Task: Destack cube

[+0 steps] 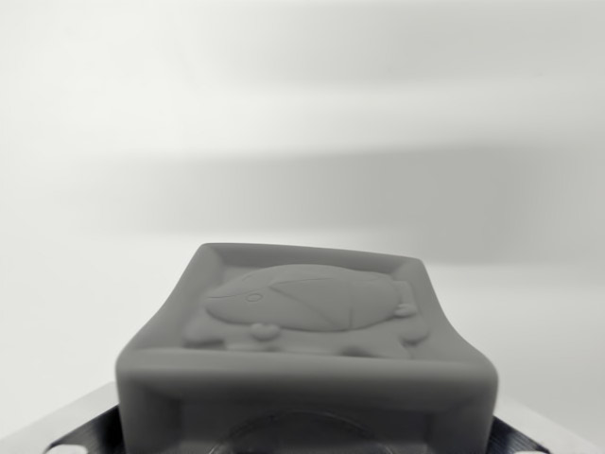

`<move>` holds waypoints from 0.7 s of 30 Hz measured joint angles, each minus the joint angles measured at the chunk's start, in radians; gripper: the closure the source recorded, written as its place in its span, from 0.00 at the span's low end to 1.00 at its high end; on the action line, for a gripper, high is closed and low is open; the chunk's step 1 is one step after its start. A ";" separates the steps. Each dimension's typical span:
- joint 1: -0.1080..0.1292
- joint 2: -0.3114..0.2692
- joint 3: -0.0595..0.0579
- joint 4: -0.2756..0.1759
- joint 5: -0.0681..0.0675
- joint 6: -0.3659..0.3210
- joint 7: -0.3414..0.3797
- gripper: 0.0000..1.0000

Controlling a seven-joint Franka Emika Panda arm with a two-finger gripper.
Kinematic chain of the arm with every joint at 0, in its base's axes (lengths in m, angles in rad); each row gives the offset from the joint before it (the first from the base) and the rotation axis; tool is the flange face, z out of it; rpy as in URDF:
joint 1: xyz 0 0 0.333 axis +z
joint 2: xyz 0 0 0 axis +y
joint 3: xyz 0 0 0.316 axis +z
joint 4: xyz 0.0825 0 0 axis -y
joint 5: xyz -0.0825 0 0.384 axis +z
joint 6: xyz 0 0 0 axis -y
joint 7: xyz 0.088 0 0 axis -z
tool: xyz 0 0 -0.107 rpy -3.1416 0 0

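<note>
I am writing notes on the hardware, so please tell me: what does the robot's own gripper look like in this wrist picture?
Little shows. Only edges of the gripper appear at both lower corners: pale silvery plates, dark bands and small white dots. The grey moulded cube with a raised animal relief hides the rest. No cables or markings are visible.

Wrist view only, arm and wrist out of frame. Gripper (pixel 83 430) barely visible: two slivers at bottom edge. Left sliver at the wrist view's left corner, bright metal edge over dark plate (pixel 95 437), small pale spots along it. Right sliver (pixel 531 437) at the wrist view's right corner, same bright edge, dark striped patch. Middle of gripper hidden behind grey cube (pixel 307 369), close to lens. Fingers not seen. Jaw spacing, contact with cube: cannot tell.
</note>
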 joint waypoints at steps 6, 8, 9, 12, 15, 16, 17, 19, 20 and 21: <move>0.018 0.009 0.005 0.000 -0.005 0.009 0.040 1.00; 0.022 0.012 0.006 0.000 -0.007 0.012 0.050 1.00; 0.026 0.014 0.007 0.000 -0.008 0.013 0.056 1.00; 0.031 0.029 0.007 0.001 -0.017 0.032 0.070 1.00; 0.031 0.060 0.004 0.001 -0.030 0.058 0.079 1.00; 0.031 0.073 0.003 0.001 -0.035 0.068 0.082 1.00; 0.031 0.086 0.001 0.002 -0.040 0.078 0.086 1.00; 0.031 0.103 -0.001 0.002 -0.049 0.093 0.092 1.00; 0.031 0.112 -0.002 0.003 -0.055 0.102 0.096 1.00; 0.031 0.120 -0.004 0.003 -0.060 0.110 0.100 1.00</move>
